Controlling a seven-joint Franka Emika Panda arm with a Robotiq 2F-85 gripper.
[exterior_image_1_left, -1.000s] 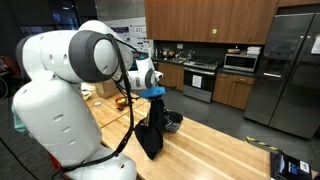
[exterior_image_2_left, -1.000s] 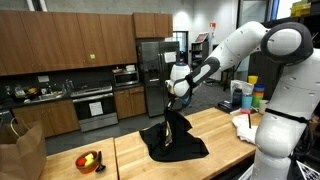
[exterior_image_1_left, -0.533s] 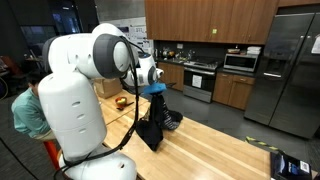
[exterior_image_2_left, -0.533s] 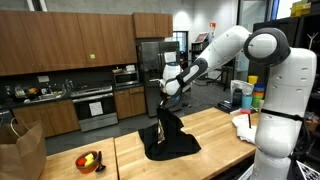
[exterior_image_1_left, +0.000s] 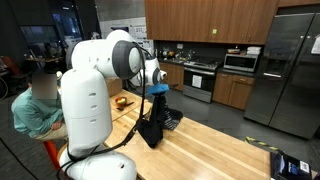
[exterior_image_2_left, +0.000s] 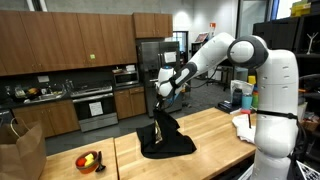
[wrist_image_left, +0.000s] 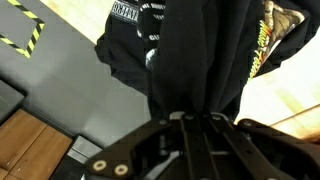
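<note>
Pale wooden tabletop (exterior_image_1_left: 228, 150), smooth planks with visible grain. A black shirt (exterior_image_2_left: 166, 140) of soft, limp cloth hangs directly below the end effector (exterior_image_2_left: 163, 98), drawn up into a narrow peak; its lower part spreads in loose folds on the tabletop near the middle. In the wrist view the cloth shows white printed lettering and a yellow-orange graphic. The end effector, dark metal with slim straight fingers (wrist_image_left: 183, 128), is pinched closed on the gathered top of the shirt. A small round bowl (exterior_image_2_left: 90, 160) of fruit stands well apart, near the tabletop's end.
</note>
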